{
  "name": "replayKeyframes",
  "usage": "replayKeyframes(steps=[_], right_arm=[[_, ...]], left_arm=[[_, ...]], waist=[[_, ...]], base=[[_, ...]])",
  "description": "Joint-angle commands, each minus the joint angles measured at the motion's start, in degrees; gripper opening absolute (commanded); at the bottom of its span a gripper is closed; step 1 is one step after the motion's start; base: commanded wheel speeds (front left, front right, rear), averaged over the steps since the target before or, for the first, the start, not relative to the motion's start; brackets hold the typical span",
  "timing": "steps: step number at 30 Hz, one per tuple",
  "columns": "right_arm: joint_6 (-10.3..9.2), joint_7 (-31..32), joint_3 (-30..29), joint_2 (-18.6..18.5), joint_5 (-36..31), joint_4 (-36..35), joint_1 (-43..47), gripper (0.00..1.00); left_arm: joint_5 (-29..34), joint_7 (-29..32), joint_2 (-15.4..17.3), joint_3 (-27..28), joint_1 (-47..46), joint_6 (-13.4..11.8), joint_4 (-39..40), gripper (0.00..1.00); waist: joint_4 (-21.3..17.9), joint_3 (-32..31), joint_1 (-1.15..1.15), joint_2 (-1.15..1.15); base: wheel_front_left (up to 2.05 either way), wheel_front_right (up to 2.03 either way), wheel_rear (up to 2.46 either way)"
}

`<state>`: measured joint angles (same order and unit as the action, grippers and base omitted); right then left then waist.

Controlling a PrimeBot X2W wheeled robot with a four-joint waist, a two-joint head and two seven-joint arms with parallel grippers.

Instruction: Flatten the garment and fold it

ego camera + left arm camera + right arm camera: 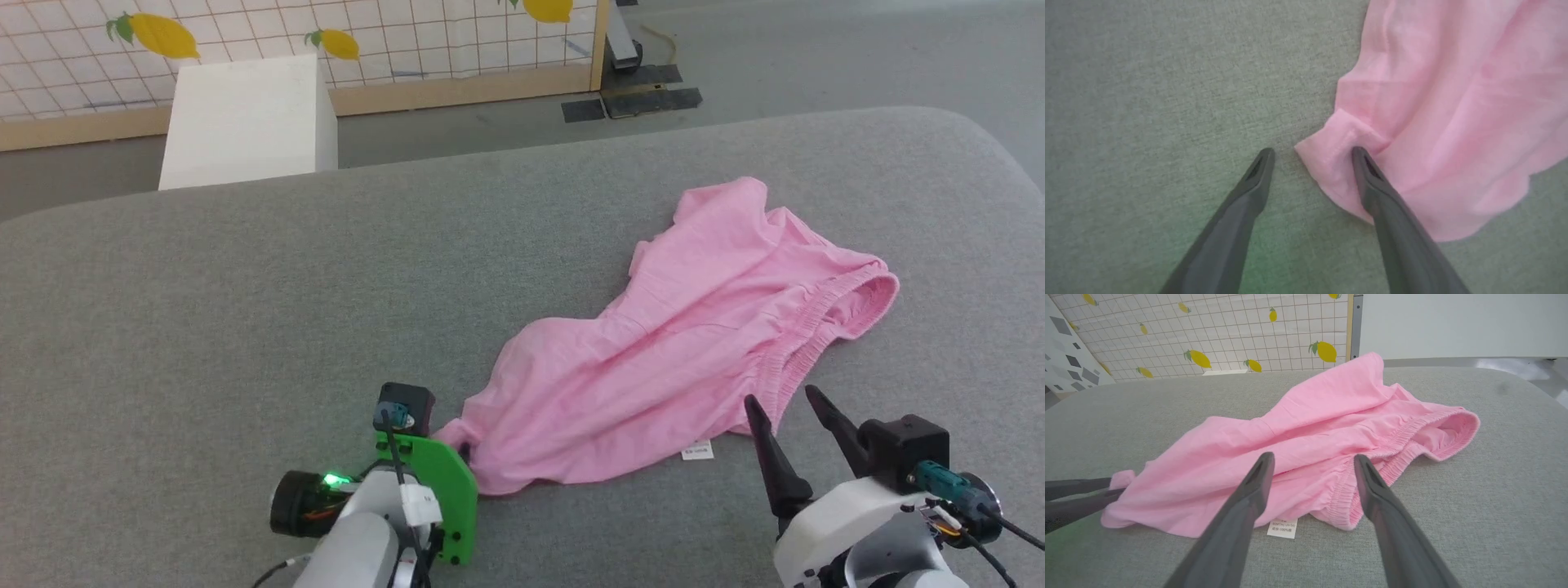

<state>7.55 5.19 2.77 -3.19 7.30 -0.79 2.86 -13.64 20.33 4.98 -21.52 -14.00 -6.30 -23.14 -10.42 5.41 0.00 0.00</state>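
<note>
left jaws wide, straddling garment (1453, 102) corner, unclenched | right jaws wide, empty, near waistband (1400, 451)

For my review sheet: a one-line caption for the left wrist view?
Open left tool poised over a bunched corner of the pink garment on the grey surface.

Garment (653, 351): plain light pink, soft thin fabric, one piece. Lies unfolded but not flat on the grey cloth surface (245, 327), centre to right of the head frame, running diagonally from lower centre to upper right. Long creases along its length. Gathered elastic waistband (824, 327) at the right end, gaping open, inside visible. Upper tip folded up towards the frame top. Lower-left corner bunched into a small lump. Small white rectangular label (697, 450) at the bottom hem, printed text too small to read.
</note>
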Motion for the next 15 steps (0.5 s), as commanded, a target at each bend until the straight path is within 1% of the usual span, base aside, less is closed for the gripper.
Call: replayKeyframes(steps=[1, 3, 6, 7, 8, 9, 11, 15], right_arm=[[-0.06, -0.21, 0.18, 0.14, 0.42, 0.19, -0.99, 1.0], [-0.06, -0.17, 0.3, 0.18, 0.59, 0.25, -1.07, 1.0], [-0.06, -0.21, 0.64, 0.22, 0.93, 0.71, -1.25, 1.0], [-0.06, -0.21, 0.76, 0.22, 0.98, 0.87, -1.33, 1.0], [-0.06, -0.25, 0.79, 0.23, 1.05, 1.01, -1.41, 1.0], [-0.06, -0.3, 0.75, 0.23, 1.08, 1.11, -1.45, 1.0], [-0.06, -0.35, 0.6, 0.24, 1.04, 1.38, -1.48, 1.0], [-0.06, 0.46, -0.76, 0.26, 0.12, 2.48, -1.63, 1.0]], left_arm=[[0.98, 0.74, 0.8, 0.1, -1.3, -1.21, -0.08, 1.0], [1.34, 1.68, 1.05, 0.39, -1.58, -2.46, -0.1, 1.0], [0.87, 3.31, 1.17, 0.63, -1.36, -3.05, -0.31, 1.0], [0.79, 3.62, 1.27, 0.62, -1.25, -3.07, -0.32, 0.96], [0.47, 3.57, 1.27, 0.88, -1.13, -3.24, -0.13, 0.36], [0.18, 3.35, 1.26, 1.12, -0.98, -3.32, 0.06, 0.0], [-0.79, 2.31, 1.23, 1.94, -0.38, -3.45, 0.75, 0.0], [-3.21, -2.86, 0.9, 5.2, 1.71, -5.05, 3.09, 0.0]], waist=[[-0.42, 0.43, 0.0, 0.0], [-0.57, 0.64, 0.0, 0.0], [-0.59, 0.94, 0.0, 0.0], [-0.55, 1.0, 0.0, 0.0], [-0.45, 1.09, 0.0, 0.0], [-0.34, 1.12, 0.0, 0.0], [-0.01, 1.15, 0.0, 0.0], [0.89, 1.16, 0.0, 0.0]], base=[[0.0, 0.0, 0.0], [0.0, 0.0, 0.0], [0.0, 0.0, 0.0], [0.0, 0.0, 0.0], [0.0, 0.0, 0.0], [0.0, 0.0, 0.0], [0.0, 0.0, 0.0], [0.0, 0.0, 0.0]])
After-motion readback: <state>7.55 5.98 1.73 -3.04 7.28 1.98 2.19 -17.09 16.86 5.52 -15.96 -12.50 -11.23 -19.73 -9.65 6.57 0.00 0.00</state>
